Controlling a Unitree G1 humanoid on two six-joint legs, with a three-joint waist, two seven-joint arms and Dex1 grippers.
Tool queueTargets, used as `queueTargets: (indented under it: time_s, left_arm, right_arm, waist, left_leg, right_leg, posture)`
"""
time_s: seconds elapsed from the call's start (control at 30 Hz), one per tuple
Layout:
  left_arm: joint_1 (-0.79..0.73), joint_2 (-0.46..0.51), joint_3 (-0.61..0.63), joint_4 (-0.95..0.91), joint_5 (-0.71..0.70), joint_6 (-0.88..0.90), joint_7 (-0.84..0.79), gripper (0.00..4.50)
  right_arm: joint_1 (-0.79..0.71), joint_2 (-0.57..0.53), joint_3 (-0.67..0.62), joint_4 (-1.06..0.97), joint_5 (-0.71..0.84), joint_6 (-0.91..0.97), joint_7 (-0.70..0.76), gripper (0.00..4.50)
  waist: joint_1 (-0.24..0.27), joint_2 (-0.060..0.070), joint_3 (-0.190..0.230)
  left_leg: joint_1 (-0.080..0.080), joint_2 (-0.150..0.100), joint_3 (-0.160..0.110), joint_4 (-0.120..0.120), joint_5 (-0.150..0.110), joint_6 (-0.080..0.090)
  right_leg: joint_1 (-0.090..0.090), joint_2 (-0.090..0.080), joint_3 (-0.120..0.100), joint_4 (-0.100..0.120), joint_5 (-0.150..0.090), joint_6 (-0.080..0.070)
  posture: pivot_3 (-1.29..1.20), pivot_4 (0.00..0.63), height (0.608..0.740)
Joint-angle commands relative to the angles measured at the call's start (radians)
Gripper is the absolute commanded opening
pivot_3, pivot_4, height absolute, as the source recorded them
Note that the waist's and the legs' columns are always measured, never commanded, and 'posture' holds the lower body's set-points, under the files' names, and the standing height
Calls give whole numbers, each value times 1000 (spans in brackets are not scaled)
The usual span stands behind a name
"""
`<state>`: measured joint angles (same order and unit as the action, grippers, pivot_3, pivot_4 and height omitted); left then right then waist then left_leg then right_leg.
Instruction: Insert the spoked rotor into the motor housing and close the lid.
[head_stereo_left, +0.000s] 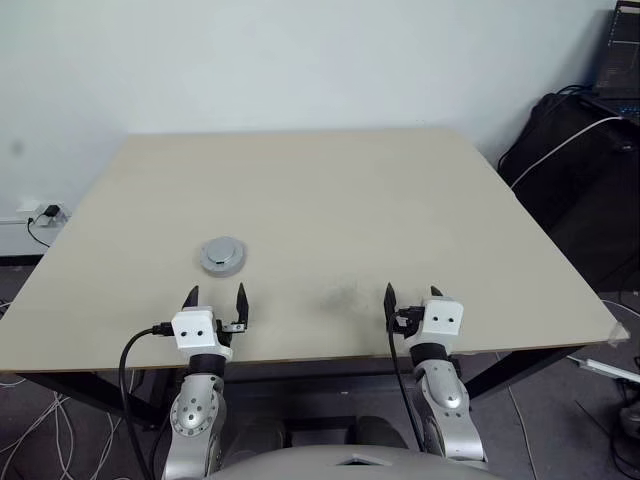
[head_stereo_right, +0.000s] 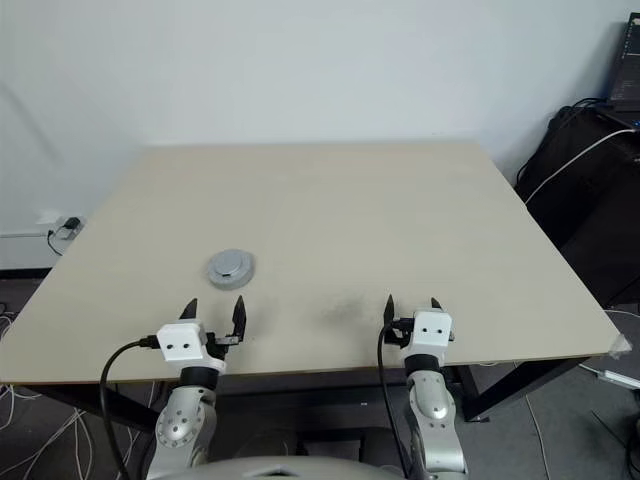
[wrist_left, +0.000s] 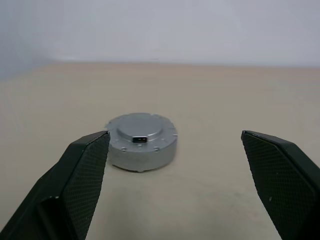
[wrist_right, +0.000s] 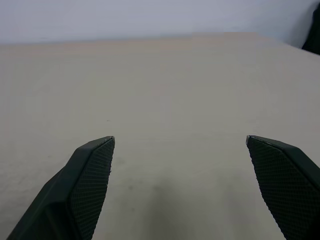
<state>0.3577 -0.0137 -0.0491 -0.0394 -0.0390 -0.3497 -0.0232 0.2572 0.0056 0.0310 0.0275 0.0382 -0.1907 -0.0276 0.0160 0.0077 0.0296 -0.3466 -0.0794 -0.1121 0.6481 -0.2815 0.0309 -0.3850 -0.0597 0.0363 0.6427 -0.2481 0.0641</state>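
One silver round motor housing with the lid on top sits on the beige table, left of centre, just ahead of the left gripper. Both grippers hover at the near edge, jaws wide apart, holding nothing; the right gripper faces bare tabletop. White wall behind, black bags and cables around the floor.

Both arms forward, tools wide open and empty

The left tool and right tool reach level and forward at the near edge of the tabletop, well apart, side by side. Each tool's two black fingers stand spread, gripping nothing, wrists straight behind them.
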Motion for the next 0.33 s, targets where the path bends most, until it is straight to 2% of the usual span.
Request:
queueTargets:
  time_s: [0.03,0.33]
  left_arm:
    - [-8,-4,0,-32,-15,6,-11,4452]
    - [-21,-4,-3,-26,-17,44,-14,4452]
  right_arm:
    - [-16,2,-2,-54,17,5,24,4500]
    - [-15,4,-5,-71,23,46,38,4500]
  waist:
    - [0,0,0]
    - [0,0,0]
  left_leg:
    - [0,0,0,0,0,0]
    - [0,0,0,0,0,-1]
  right_leg:
    - [0,0,0,0,0,0]
    - [0,0,0,0,0,0]
  posture:
    - [0,0,740]
    - [0,0,740]
